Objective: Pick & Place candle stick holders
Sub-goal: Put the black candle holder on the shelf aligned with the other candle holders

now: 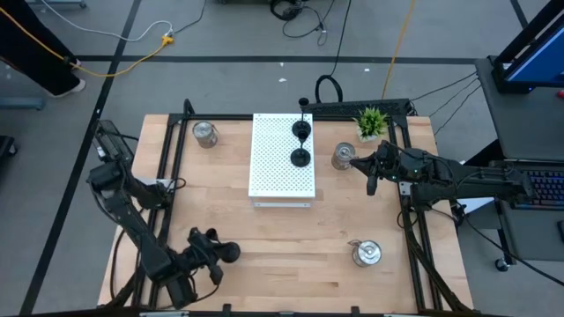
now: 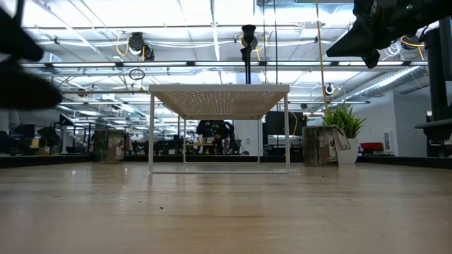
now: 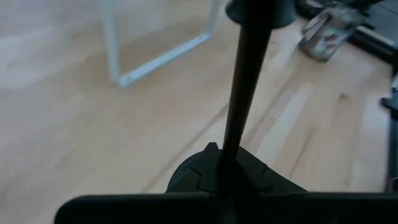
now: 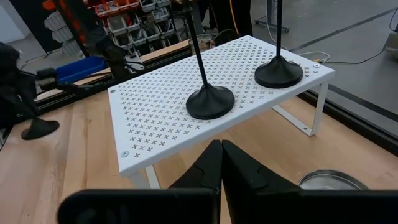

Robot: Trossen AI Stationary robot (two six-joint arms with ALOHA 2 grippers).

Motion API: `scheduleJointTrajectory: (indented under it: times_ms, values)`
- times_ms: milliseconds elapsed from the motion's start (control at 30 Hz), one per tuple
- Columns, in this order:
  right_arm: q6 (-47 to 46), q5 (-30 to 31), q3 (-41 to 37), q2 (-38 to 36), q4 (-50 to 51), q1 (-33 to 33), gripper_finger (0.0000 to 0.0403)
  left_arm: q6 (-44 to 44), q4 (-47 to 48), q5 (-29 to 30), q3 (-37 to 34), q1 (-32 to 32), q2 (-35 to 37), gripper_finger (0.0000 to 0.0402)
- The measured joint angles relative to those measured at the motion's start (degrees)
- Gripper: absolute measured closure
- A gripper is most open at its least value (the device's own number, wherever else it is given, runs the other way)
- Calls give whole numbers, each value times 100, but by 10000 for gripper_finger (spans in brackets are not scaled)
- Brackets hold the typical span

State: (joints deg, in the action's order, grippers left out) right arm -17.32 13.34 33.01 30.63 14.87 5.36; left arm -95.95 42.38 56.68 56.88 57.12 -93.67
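A white perforated rack stands mid-table with two black candle stick holders upright on their round bases on its top. Three silver holders sit on the wood: far left, right of the rack, near right. My left gripper, at the near left, is shut on a third black holder. My right gripper hangs shut with nothing in it, right of the rack, above the silver holder there. My left gripper pinches the black holder's thin stem between its two fingers. The stem runs out ahead along the fingers, slanting down, with the wide round end right at the fingers. The holder is tilted, and the low view shows it off the table.
A small green potted plant stands at the far right by the black frame rail. Bare wood lies between the rack and the near edge. The rack's thin white legs leave a gap under its top.
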Motion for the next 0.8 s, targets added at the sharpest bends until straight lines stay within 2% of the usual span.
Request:
scheduleJointTrajectory:
  times_ms: [200,367,500,633,733,800]
  values:
    - [-9,-8,-1,2,0,-1,403,2379,-1277,-134,0,-584,579,388]
    - [-353,-13,0,17,-2,-1,403,4204,-2401,-692,0,-1176,939,388]
    - [-938,-97,0,87,-5,0,403,5203,-3059,-1195,0,-1668,1156,388]
    - [-1025,-1029,0,265,-240,-1,403,5684,-3551,-1712,2,-2151,1198,388]
    - [-797,-1996,0,526,-1125,-42,403,5880,-3853,-2086,2,-2492,1197,388]
    - [-552,-2399,0,774,-1979,-144,403,5890,-4041,-2332,2,-2732,1165,388]
